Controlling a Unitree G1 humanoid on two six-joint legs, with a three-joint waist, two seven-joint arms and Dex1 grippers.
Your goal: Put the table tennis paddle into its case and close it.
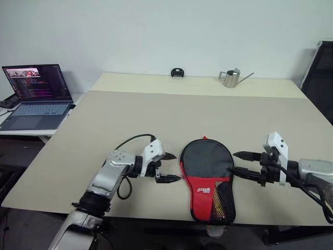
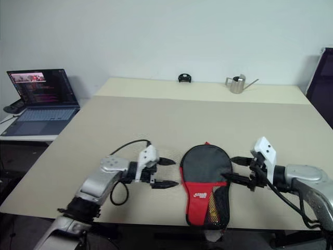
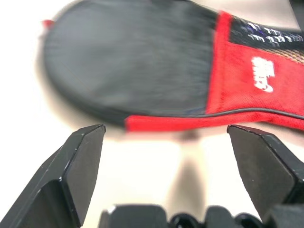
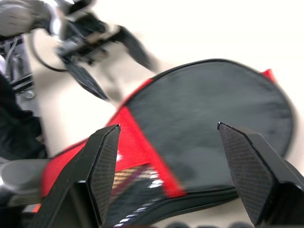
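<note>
Left eye view: case [image 1: 208, 177] flat on worktop [image 1: 156, 114] between left claw [image 1: 167, 167] and right claw [image 1: 244, 162]; both open, empty, flanking it. Paddle unseen, probably inside. Step: closing. Next: pin case, find zipper pull.

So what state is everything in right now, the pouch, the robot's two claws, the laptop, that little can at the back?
Black and red paddle-shaped fabric case: lying flat near the table's front edge, held by neither gripper.
Left gripper: open, empty, beside the case.
Right gripper: open, empty, at the case's other side.
Dark laptop: lid up, screen lit.
Small metal watering can: upright at the far edge.
</note>
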